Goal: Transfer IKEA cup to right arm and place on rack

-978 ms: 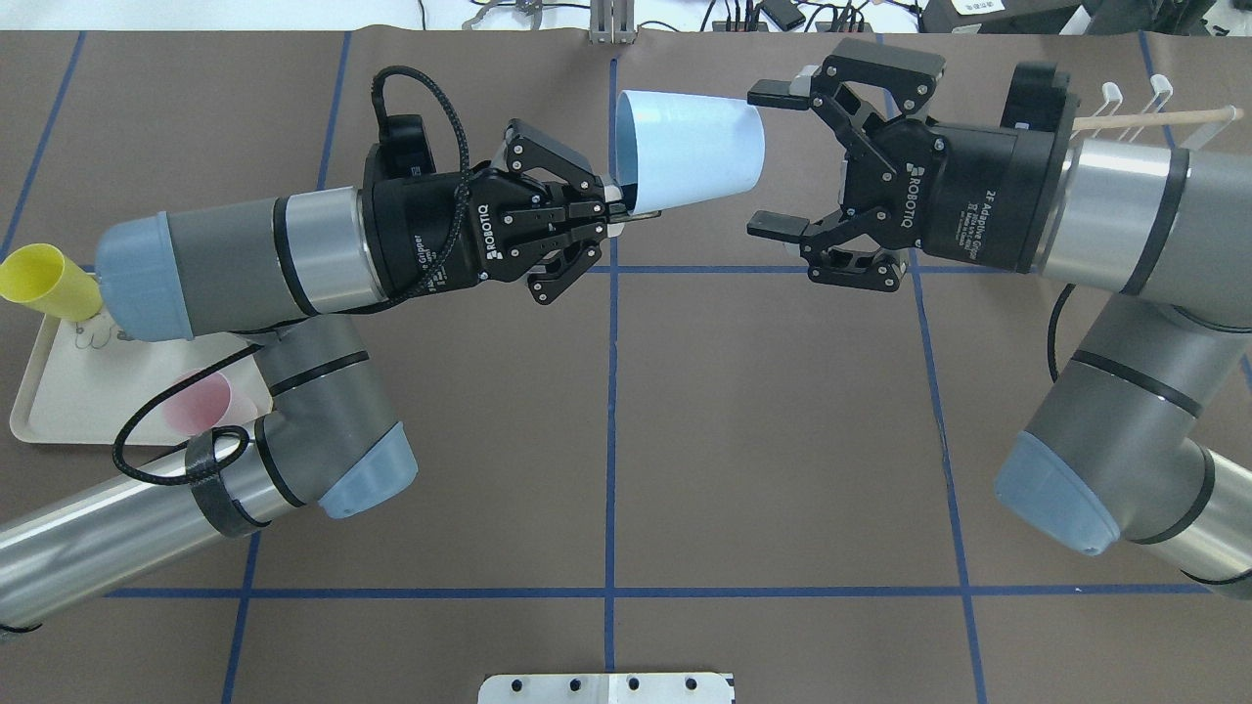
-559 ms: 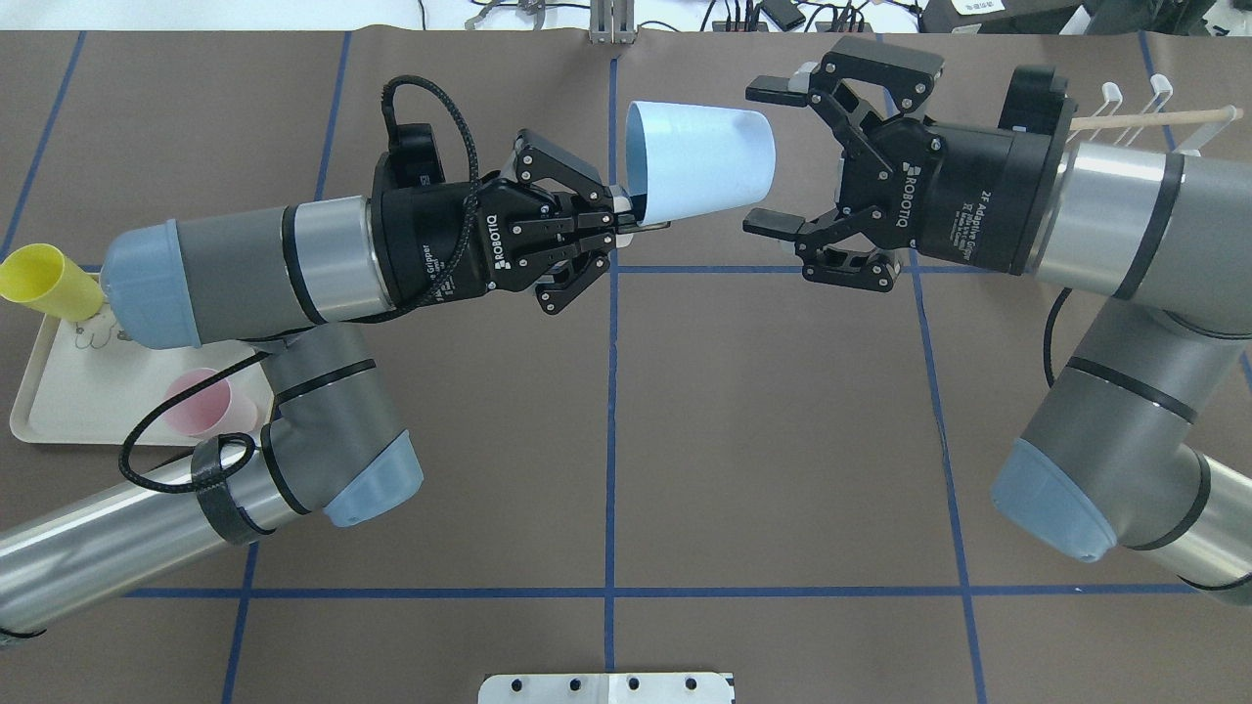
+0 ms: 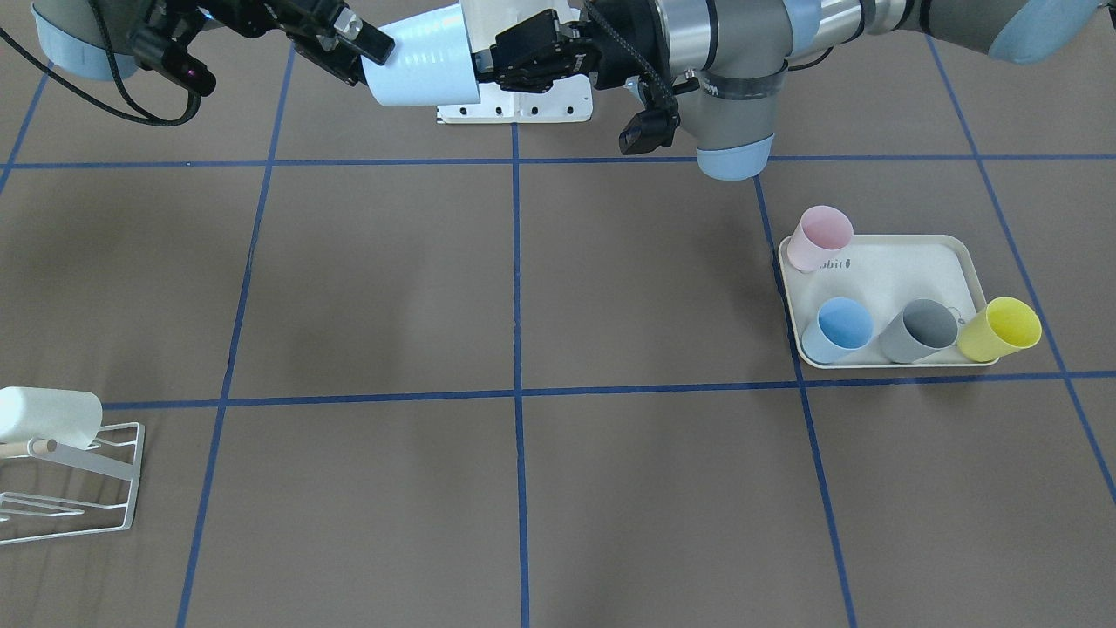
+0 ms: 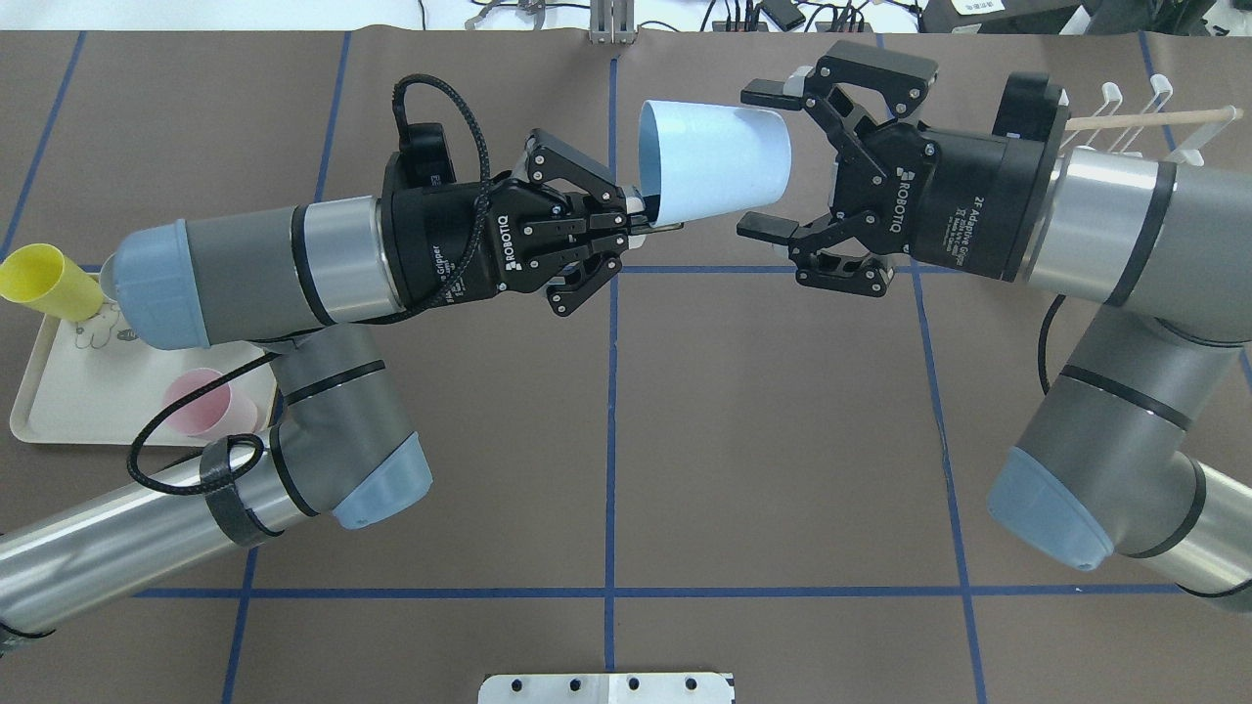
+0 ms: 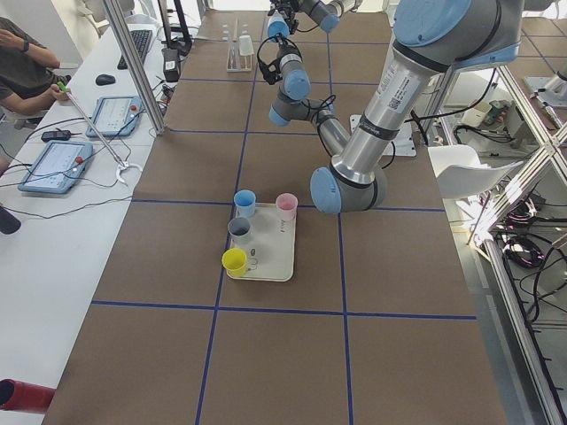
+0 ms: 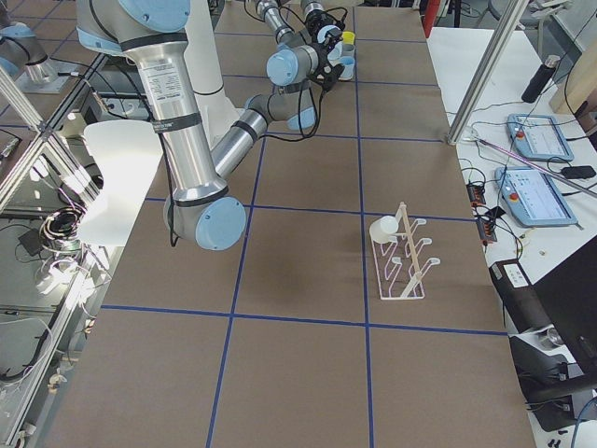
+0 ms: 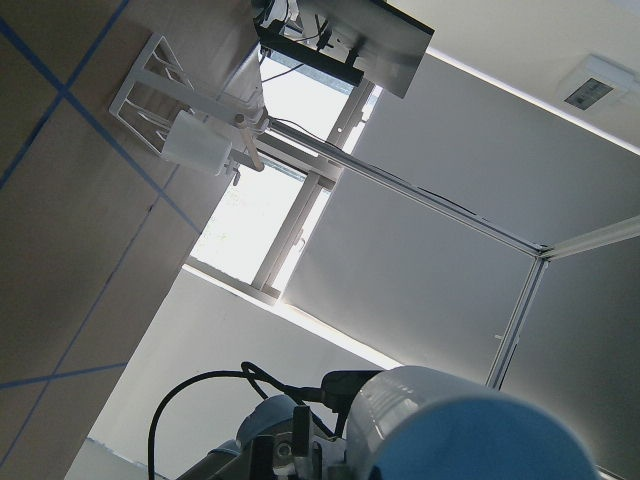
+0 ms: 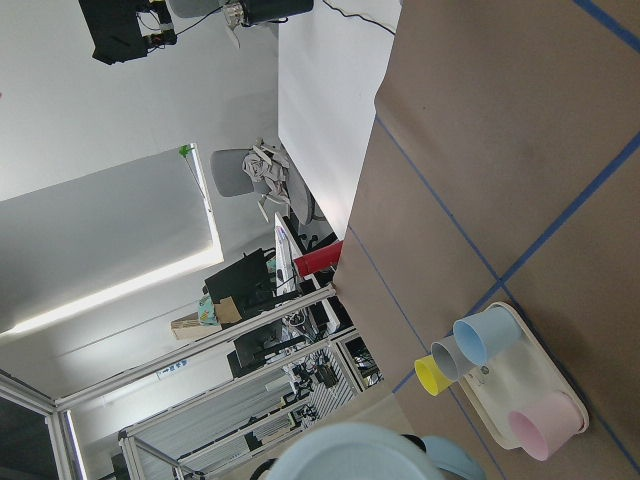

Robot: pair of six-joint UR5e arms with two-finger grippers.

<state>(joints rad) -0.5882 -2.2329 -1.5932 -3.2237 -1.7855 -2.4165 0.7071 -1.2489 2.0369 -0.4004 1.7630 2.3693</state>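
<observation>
Left fingers (image 4: 599,217) clenched on pale blue cup (image 4: 709,166) rim, holding it sideways above surface (image 4: 763,411), base outward; right fingers (image 4: 765,227) spread astride base, not gripping; I judge handover imminent.

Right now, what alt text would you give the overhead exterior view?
The left gripper holds a pale blue cup sideways by its rim above the table, its closed end between the jaws of the open right gripper. A tray with a yellow cup and a pink cup sits at the left edge; the rack shows top right.
</observation>
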